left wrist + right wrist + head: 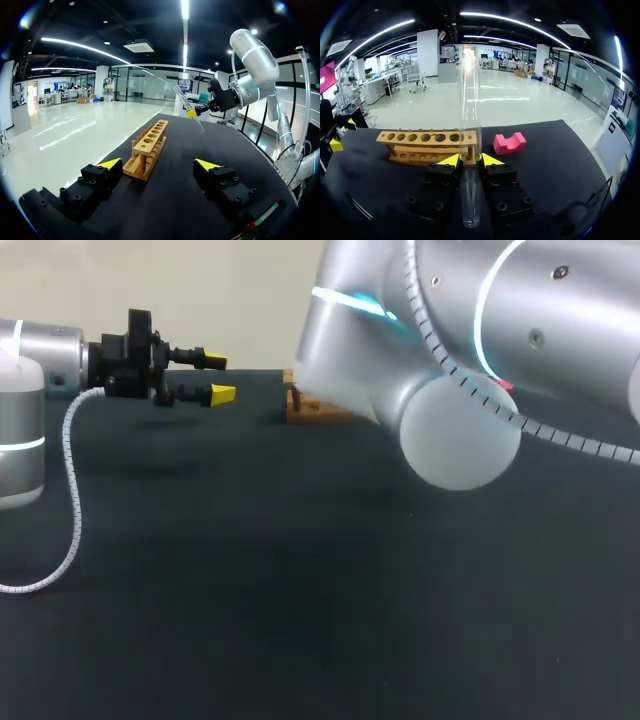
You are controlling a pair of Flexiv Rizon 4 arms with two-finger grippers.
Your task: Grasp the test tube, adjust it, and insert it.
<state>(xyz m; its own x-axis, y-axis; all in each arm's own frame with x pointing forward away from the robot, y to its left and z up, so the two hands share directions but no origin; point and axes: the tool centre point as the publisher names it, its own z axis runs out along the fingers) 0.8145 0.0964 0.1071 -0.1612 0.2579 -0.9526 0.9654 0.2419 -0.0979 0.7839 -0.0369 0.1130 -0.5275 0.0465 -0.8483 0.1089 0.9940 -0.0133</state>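
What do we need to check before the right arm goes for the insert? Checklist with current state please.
1. Grip: right gripper shut on the test tube, both yellow tips on it: ok.
2. Tube upright: it looks tilted in the left wrist view: not ok.
3. Tube over a hole: held away from the wooden rack, not above it: not ok.
4. Rack holes free: the ones that show look empty: ok.
5. Left gripper open, empty, back from the rack: ok.
6. Pink block beside the rack, apart from it: ok.
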